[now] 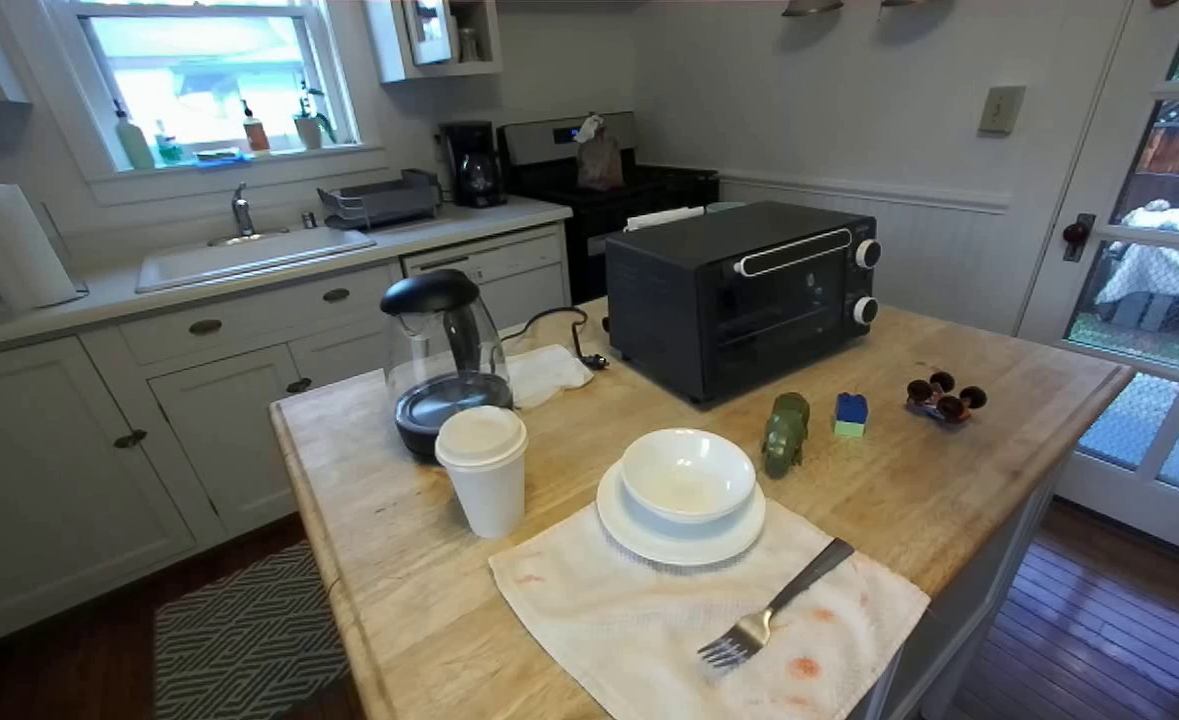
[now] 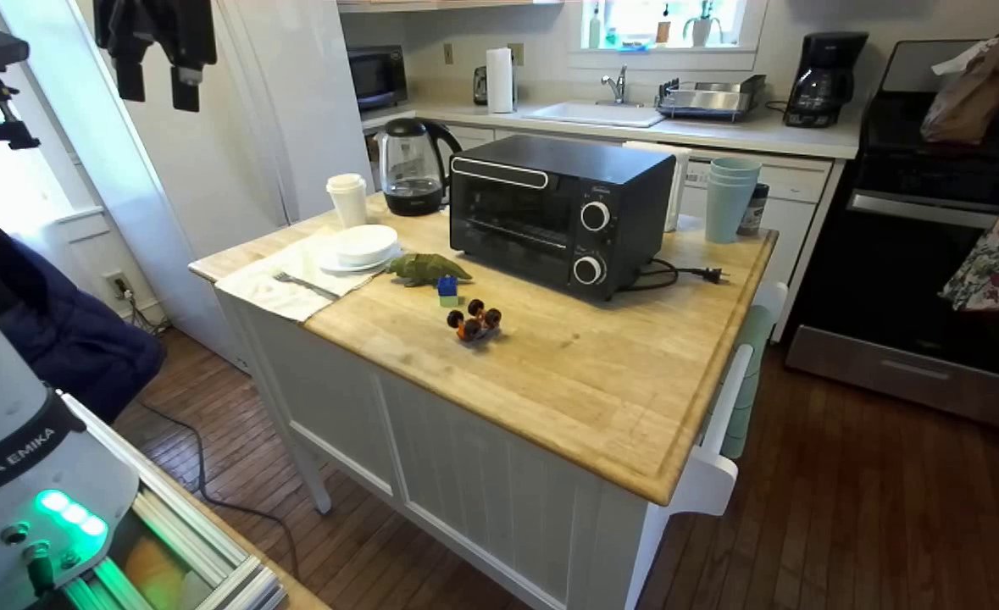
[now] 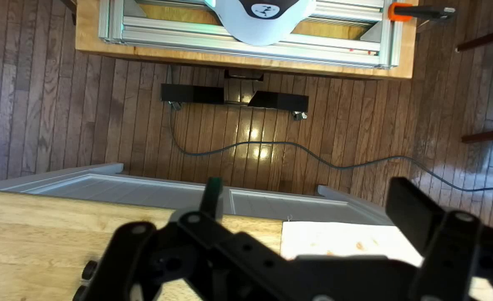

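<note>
While the jaws hang spread above the surface (image 2: 601, 364), the cloth (image 3: 334, 238) looks light and soft, likely best pinched at a bare corner.

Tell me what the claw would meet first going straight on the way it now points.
Probably the wooden floor: the claw points downward, and its line seems to fall between the island and the robot's stand. Depth is unclear, so the island could come first.
</note>
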Controlling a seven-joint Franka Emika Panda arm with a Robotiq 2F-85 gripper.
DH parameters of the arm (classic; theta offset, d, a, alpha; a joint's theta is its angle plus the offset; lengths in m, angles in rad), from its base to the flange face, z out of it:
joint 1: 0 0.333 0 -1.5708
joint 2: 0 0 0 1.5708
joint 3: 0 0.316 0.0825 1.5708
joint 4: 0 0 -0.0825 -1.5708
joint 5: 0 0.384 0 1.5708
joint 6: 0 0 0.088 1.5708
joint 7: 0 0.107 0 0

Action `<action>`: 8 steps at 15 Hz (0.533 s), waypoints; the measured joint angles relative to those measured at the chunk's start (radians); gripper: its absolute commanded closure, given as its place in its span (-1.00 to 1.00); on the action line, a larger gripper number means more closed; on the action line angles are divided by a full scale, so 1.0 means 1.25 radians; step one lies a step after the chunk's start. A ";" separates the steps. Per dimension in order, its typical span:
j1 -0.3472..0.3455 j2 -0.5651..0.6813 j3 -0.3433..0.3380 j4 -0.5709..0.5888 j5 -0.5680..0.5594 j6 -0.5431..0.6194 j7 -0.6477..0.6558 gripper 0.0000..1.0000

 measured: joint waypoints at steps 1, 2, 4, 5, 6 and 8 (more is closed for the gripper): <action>-0.003 0.002 0.000 0.000 -0.003 0.005 0.009 -1.00; -0.009 0.007 -0.001 0.000 -0.009 0.015 0.019 -1.00; -0.030 0.026 -0.007 0.000 -0.042 0.056 0.033 -1.00; -0.041 0.041 -0.016 0.001 -0.058 0.080 0.033 -1.00; -0.051 0.059 -0.029 0.001 -0.074 0.112 0.031 -1.00; -0.068 0.100 -0.062 0.002 -0.097 0.173 0.019 -1.00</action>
